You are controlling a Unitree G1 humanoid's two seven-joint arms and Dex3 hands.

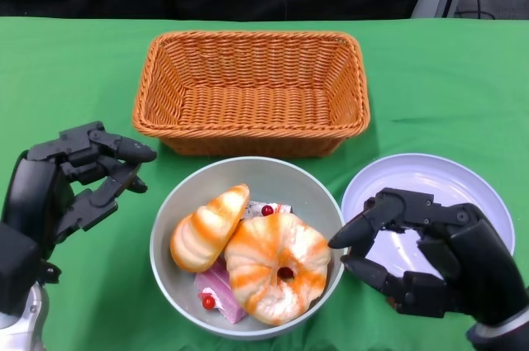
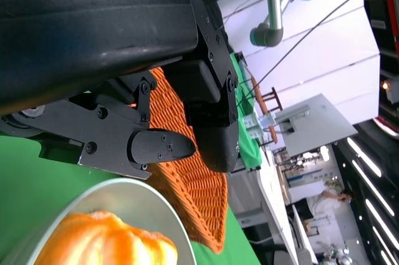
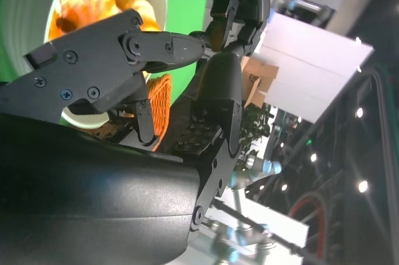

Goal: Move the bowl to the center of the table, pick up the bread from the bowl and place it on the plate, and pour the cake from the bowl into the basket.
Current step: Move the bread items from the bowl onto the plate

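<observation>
- Nearest of all, the right hand point(image 1: 413, 256) sits low over the white plate point(image 1: 438, 182), fingers apart and curled toward the bowl's right rim, holding nothing; whether a fingertip touches the rim I cannot tell.
- Grey bowl point(image 1: 186, 202) stands near the front middle of the bench point(image 1: 446, 70), just in front of the basket and just beside the plate.
- Long striped bread point(image 1: 208, 227) lies in the bowl's left half, its long axis slanting from near-left up to far-right, pointed tip toward the basket.
- Round ring-shaped bread point(image 1: 277, 267) fills the bowl's right half, lying flat.
- Pink cake point(image 1: 221, 295) with red berries peeks out beneath both breads.
- Left hand point(image 1: 83, 173) hovers left of the bowl, fingers loosely curled and reaching toward it, clear of the rim and empty.
- Orange wicker basket point(image 1: 250, 91) stands behind the bowl, long axis running left to right.
- Green cloth covers the bench; a dark backdrop hangs behind it.
</observation>
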